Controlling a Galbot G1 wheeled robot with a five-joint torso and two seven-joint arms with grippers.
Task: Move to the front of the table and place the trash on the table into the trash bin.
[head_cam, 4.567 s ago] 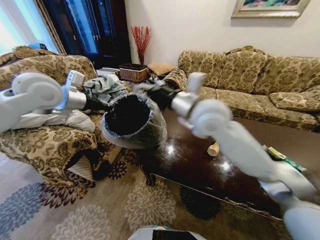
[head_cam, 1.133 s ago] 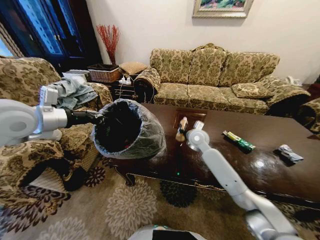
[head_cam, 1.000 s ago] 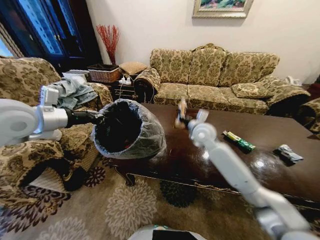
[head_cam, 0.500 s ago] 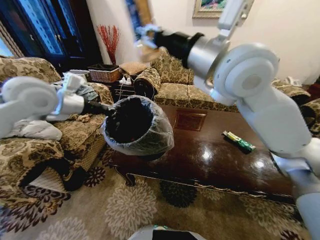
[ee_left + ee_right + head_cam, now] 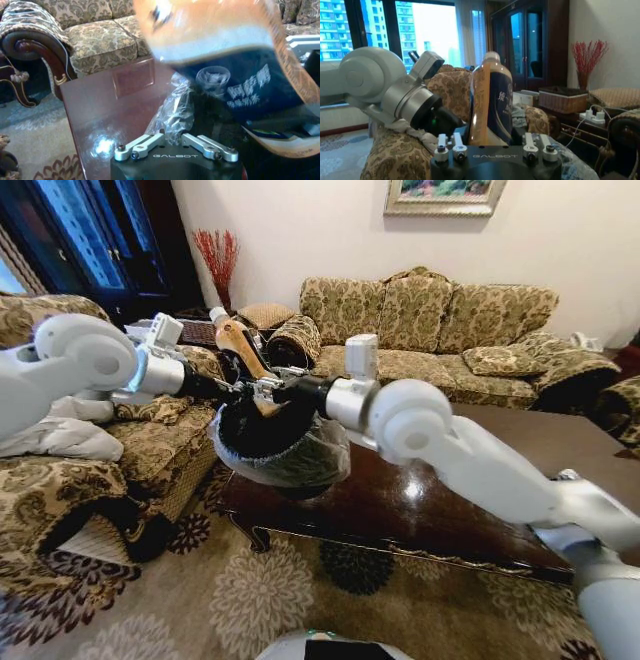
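My left gripper (image 5: 222,390) is shut on the rim of the trash bin (image 5: 285,445), a black bin lined with a translucent bag, and holds it in the air off the table's (image 5: 430,505) left end. In the left wrist view the bag (image 5: 175,112) sits pinched at my left gripper (image 5: 175,145). My right gripper (image 5: 268,388) is opening around the base of the tan bottle (image 5: 240,345), which tilts over the bin's mouth. The bottle (image 5: 490,99) stands in my right gripper (image 5: 490,144) in the right wrist view and looms close as a blurred bottle (image 5: 220,56) in the left wrist view.
A patterned armchair (image 5: 90,460) stands to the left, close to the bin. A long sofa (image 5: 450,330) runs behind the table. A wicker basket (image 5: 562,99) and a vase of red twigs (image 5: 218,260) sit in the far corner. Patterned carpet (image 5: 290,590) lies in front.
My right arm lifted the bottle off the table, swung it high, and has now come down with it over the bin's mouth. The left gripper kept hold of the bin.
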